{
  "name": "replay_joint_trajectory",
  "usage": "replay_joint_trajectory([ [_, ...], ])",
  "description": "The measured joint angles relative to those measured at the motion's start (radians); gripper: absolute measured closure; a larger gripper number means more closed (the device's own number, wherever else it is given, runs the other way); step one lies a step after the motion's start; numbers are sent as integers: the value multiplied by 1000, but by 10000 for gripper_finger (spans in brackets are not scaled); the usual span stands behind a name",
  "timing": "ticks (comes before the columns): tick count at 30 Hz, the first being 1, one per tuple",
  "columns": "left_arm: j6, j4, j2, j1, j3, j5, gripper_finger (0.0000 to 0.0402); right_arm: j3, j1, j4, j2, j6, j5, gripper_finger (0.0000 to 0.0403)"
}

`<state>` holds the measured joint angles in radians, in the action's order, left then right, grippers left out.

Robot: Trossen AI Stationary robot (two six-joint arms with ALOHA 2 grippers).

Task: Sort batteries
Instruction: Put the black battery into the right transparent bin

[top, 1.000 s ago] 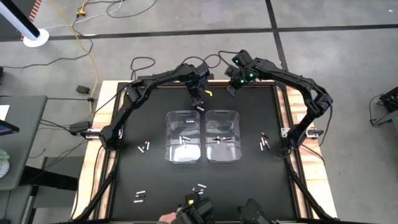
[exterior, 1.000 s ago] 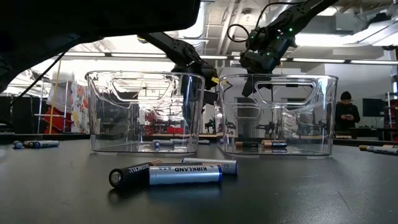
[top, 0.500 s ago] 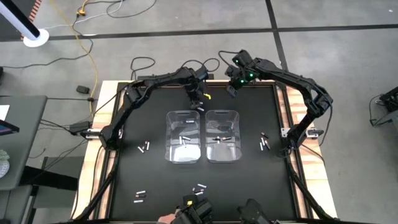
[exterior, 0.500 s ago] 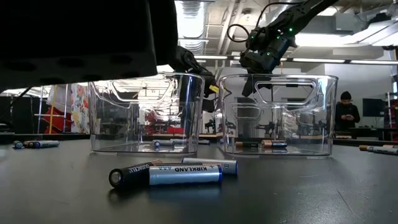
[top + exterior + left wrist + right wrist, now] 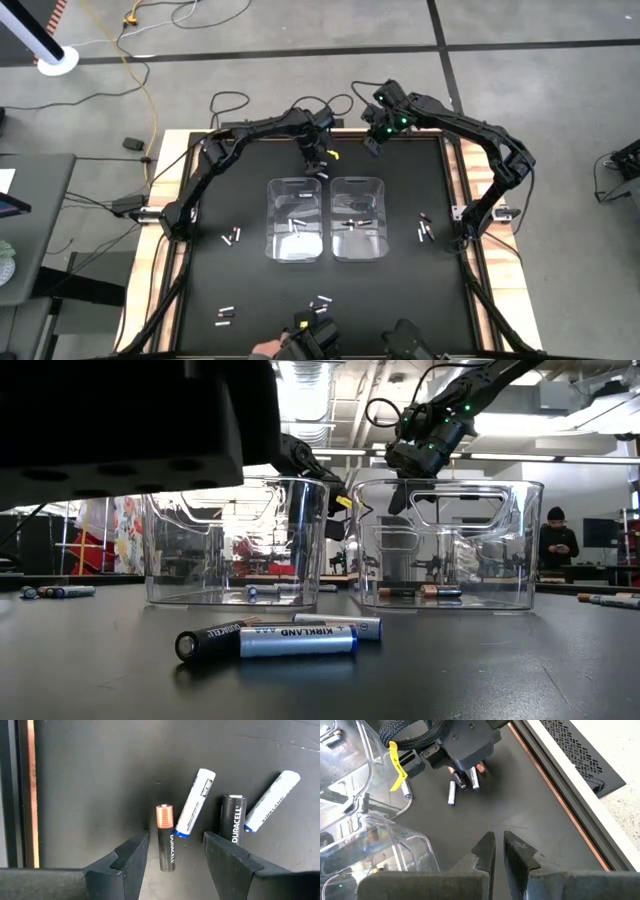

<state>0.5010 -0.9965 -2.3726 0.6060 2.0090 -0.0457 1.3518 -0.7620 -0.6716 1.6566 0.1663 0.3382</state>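
We look down on a black tabletop [image 5: 250,285] with two clear plastic bins [image 5: 297,219] side by side at its middle. The left claw [image 5: 172,857] hovers low at the far edge, behind the left bin, its fingers [image 5: 131,855] spread on either side of a dark battery with a copper end [image 5: 165,837] lying flat. Just beside it lie two white batteries [image 5: 194,803] and another dark one [image 5: 233,818]. The right claw [image 5: 498,851] hangs near the far edge behind the right bin, its fingers nearly pressed together, holding nothing. A few batteries lie inside each bin, and other small groups lie scattered around them, including two at the near edge [image 5: 268,639].
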Motion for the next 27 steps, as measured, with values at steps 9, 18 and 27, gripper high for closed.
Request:
replay_joint_trajectory([
  [9,34,0,0,4,0,45,232,0,0,8,0,0,0,347],
  [18,51,0,0,5,0,52,309,0,0,20,0,0,0,347],
  [27,68,-13,-1,2,0,55,383,0,0,22,0,-1,0,347],
])
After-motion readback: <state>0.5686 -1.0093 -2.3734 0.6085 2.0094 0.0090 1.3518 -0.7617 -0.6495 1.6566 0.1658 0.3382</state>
